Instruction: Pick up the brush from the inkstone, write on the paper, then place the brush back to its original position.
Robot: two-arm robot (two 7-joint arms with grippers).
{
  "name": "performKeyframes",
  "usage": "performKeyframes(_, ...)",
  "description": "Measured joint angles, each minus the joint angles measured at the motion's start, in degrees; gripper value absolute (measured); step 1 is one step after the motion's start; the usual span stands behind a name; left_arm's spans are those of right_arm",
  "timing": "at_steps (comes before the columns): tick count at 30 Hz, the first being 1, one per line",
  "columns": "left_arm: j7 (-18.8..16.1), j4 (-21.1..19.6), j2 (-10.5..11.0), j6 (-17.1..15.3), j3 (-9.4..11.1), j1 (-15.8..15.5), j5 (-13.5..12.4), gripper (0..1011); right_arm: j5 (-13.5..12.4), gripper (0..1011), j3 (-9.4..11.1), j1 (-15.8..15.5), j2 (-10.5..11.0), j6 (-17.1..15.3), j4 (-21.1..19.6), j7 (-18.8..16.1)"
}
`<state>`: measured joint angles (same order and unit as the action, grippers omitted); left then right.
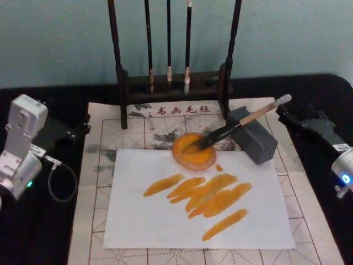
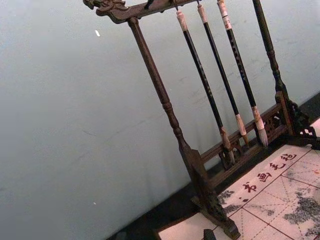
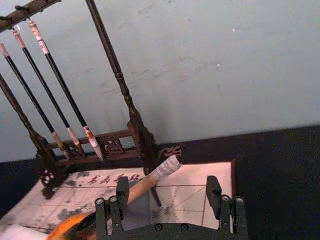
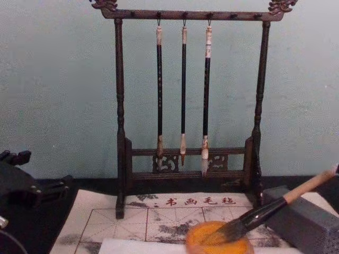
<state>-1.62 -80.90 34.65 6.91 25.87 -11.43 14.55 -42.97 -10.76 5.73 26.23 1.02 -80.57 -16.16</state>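
1. A black table stands against a plain teal wall. A cream felt mat with red grid lines, red characters and ink stains lies across the middle of the head view.
2. The paper, a white sheet bearing several orange strokes, lies on the mat in the lower middle.
3. The brush lies free right of centre. Its dark bristles sit in a round orange dish at the paper's top edge. Its tan handle leans on a grey block, the whitish end pointing to the upper right.
4. A dark wooden brush rack stands at the mat's far edge, with three thin brushes hanging from it.
5. The right gripper sits at the right edge, near the brush's wrapped end. In the right wrist view its fingers are spread apart with nothing between them.
6. The left gripper rests at the left edge, off the mat. It is spread open.
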Motion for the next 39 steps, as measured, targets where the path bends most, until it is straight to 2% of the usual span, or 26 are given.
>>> performKeyframes(10,0.00,0.00,0.00,0.00,0.00,0.00,0.00,1001,-4.63,1000,0.92,1.65,-1.93,-3.60,2.60,-3.82)
performKeyframes(23,0.00,0.00,0.00,0.00,0.00,0.00,0.00,1001,-11.47,1000,-0.20,5.31,-3.73,-7.34,7.29,-6.70)
performKeyframes(25,0.00,0.00,0.00,0.00,0.00,0.00,0.00,1001,-11.91,1000,-0.24,5.51,-3.86,-7.53,7.58,-6.84)
performKeyframes(31,0.00,0.00,0.00,0.00,0.00,0.00,0.00,1001,-16.74,1000,-0.06,7.30,-5.50,-9.28,10.64,-8.51)
performKeyframes(39,0.00,0.00,0.00,0.00,0.00,0.00,0.00,1001,-21.58,1000,0.69,7.94,-7.03,-10.09,12.82,-10.27)
